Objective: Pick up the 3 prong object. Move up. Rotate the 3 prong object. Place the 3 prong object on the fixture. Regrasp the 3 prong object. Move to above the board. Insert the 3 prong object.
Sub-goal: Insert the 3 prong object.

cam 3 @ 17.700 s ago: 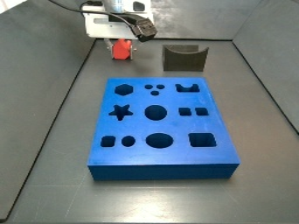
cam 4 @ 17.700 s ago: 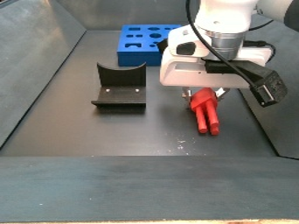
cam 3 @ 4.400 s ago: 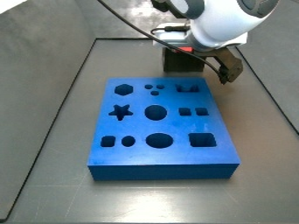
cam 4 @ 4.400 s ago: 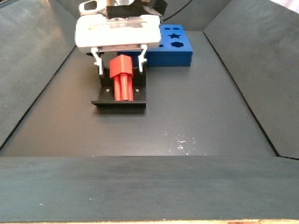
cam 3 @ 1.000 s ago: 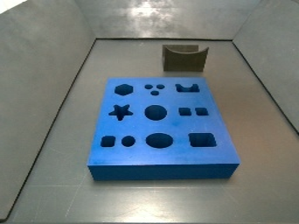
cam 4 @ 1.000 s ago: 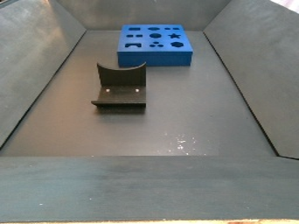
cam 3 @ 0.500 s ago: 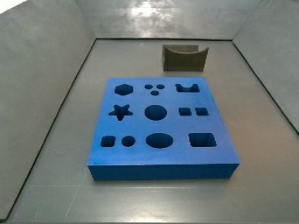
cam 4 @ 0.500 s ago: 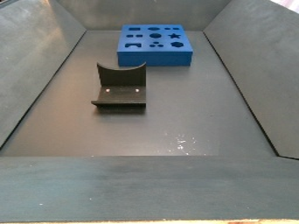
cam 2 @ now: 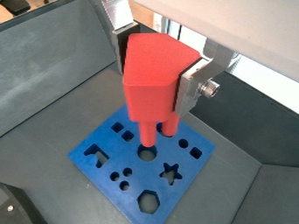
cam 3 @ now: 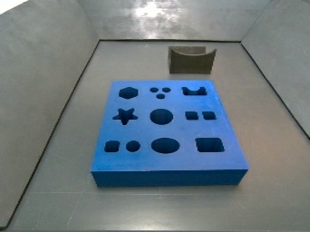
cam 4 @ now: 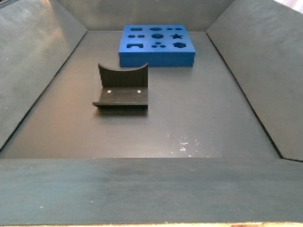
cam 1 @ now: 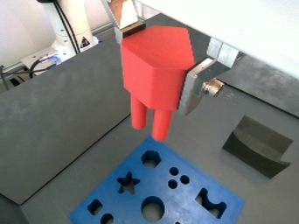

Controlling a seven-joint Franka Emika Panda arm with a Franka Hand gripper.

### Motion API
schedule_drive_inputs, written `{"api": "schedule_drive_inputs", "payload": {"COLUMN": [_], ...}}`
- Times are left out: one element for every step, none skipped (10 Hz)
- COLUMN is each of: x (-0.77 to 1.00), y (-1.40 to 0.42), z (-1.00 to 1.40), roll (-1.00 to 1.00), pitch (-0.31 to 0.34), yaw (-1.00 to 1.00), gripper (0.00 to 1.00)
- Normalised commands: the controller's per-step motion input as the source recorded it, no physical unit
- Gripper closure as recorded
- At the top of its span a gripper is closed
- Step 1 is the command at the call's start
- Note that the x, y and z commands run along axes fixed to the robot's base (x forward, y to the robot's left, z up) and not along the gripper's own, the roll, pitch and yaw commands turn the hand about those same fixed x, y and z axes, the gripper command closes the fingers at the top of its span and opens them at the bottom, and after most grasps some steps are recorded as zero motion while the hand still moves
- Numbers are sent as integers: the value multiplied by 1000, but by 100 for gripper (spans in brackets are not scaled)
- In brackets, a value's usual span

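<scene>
Gripper (cam 2: 163, 74): you see it only in both wrist views, clamped on the 3 prong object (cam 1: 155, 72), high above the board (cam 2: 140, 166).
3 prong object: red-orange block, prongs pointing down toward the board.
Side views: you get only the board (cam 3: 168, 127) and the empty fixture (cam 4: 120, 89).

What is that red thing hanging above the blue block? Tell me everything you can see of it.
The 3 prong object is a matte red-orange plastic block with prongs pointing down. In both wrist views it is clamped in the gripper, whose silver finger presses its side. It hangs high above the blue board, touching nothing else. Neither side view shows it.
</scene>
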Motion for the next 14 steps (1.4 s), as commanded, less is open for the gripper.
{"api": "schedule_drive_inputs", "payload": {"x": [194,180,151,143,106,23,0,0,6,77,31,14,14,31], "y": [0,0,74,109,134,143,120,117,77,60,69,97,129,151], "z": [-149,-249,-334,-394,-443,-494,-543,-529,-474,-486,-471,-451,-469,-489], "roll": [-151,0,0,29,14,3,0,0,0,43,171,197,229,249], "pitch": [-117,-94,-66,-83,-109,-134,-171,-200,-194,-134,-40,0,0,0], "yaw": [0,0,0,0,0,-6,-83,-194,-326,-414,-466,-500,-509,-503], "gripper": [100,100,100,100,100,100,100,100,100,100,100,100,100,100]}}
